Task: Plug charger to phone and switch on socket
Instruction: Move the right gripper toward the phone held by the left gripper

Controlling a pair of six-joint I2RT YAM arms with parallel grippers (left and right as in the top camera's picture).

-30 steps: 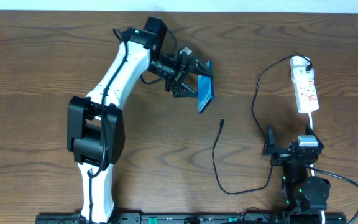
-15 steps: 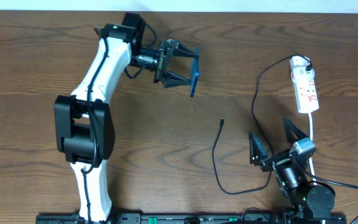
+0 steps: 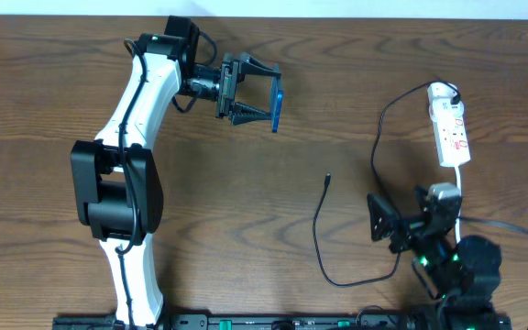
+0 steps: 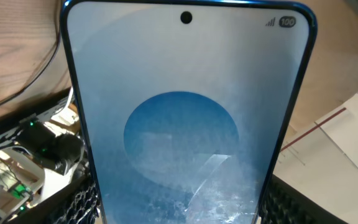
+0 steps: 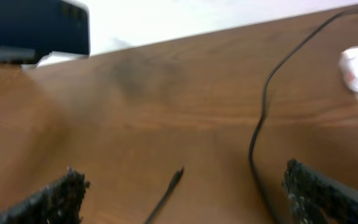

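Note:
My left gripper (image 3: pixel 273 97) is shut on the phone (image 3: pixel 276 103), held edge-on above the table's far middle. In the left wrist view the blue screen of the phone (image 4: pixel 185 124) fills the frame, with a black padded finger against each long edge. The charger's plug tip (image 3: pixel 326 179) lies free on the wood, and its thin black cable (image 3: pixel 317 238) loops down and round toward the right. My right gripper (image 3: pixel 401 214) stands open right of that cable. In its own view the plug tip (image 5: pixel 178 174) lies between and ahead of its fingers. The white socket (image 3: pixel 451 128) lies at the far right.
The black cable (image 3: pixel 375 151) climbs to the socket's top end, and a white cord (image 3: pixel 459 183) runs down from the strip toward my right arm. A blurred dark block (image 5: pixel 36 28) shows at the top left of the right wrist view. Brown wood table (image 3: pixel 44 183).
My left arm has carried the phone up and to the left, away from the plug tip. My right gripper has turned and moved, staying open.

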